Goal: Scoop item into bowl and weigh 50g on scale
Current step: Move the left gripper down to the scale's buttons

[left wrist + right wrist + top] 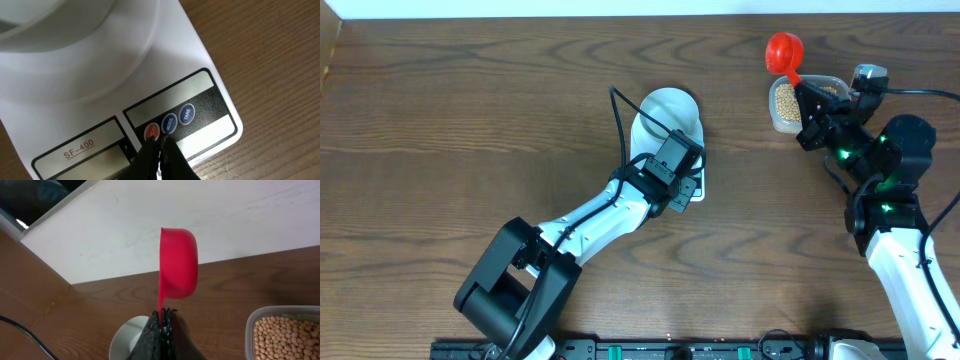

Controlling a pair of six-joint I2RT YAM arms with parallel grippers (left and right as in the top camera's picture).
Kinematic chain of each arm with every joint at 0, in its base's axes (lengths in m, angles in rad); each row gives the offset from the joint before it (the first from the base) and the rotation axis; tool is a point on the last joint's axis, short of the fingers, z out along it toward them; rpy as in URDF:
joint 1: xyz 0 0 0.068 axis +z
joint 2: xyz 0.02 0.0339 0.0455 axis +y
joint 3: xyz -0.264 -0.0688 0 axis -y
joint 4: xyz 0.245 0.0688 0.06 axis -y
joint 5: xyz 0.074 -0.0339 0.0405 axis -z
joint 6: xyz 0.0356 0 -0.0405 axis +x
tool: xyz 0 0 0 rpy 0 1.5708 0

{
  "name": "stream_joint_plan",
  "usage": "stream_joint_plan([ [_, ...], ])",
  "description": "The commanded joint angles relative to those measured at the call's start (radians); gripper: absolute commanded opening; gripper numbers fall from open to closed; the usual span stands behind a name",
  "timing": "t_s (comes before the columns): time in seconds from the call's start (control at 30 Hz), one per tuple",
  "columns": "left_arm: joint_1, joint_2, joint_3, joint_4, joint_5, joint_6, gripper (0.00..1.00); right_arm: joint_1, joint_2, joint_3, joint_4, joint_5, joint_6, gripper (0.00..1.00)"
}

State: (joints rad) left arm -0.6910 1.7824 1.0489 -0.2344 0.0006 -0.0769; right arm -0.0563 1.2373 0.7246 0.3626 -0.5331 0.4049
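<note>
Now, left gripper point(160, 150), tips together, sits at red button point(152, 131) on scale point(195, 55); you slip, MODE button point(169, 123) beside it gets pressed. Right gripper point(162, 320) clamped on scoop point(177, 262).

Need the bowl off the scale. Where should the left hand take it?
Grip the bowl by its rim, coming from above. It sits upright and open on the scale, and its round body looks too wide to span. Pinch across the wall at the edge nearest the left hand, which is shut by the buttons.
</note>
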Motion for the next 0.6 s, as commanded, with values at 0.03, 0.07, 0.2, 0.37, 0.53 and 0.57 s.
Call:
stream_joint_plan([
  [0.03, 0.001, 0.018, 0.031, 0.005, -0.010, 0.025, 0.07, -0.001, 0.006, 0.014, 0.000, 0.011, -0.017, 0.01],
  [0.07, 0.001, 0.022, 0.031, 0.007, -0.010, 0.025, 0.07, -0.001, 0.006, 0.014, 0.000, 0.011, -0.017, 0.01],
  [0.2, 0.003, 0.039, 0.031, 0.021, -0.013, 0.025, 0.07, -0.001, 0.006, 0.014, 0.000, 0.012, -0.017, 0.01],
  [0.37, 0.021, 0.046, 0.031, 0.027, -0.012, 0.024, 0.08, -0.001, 0.006, 0.014, 0.000, 0.012, -0.017, 0.01],
  [0.53, 0.025, 0.064, 0.031, 0.042, -0.012, 0.024, 0.08, -0.001, 0.006, 0.014, 0.000, 0.012, -0.017, 0.01],
  [0.57, 0.025, 0.064, 0.031, 0.042, -0.012, 0.024, 0.07, -0.001, 0.006, 0.014, 0.000, 0.012, -0.017, 0.01],
])
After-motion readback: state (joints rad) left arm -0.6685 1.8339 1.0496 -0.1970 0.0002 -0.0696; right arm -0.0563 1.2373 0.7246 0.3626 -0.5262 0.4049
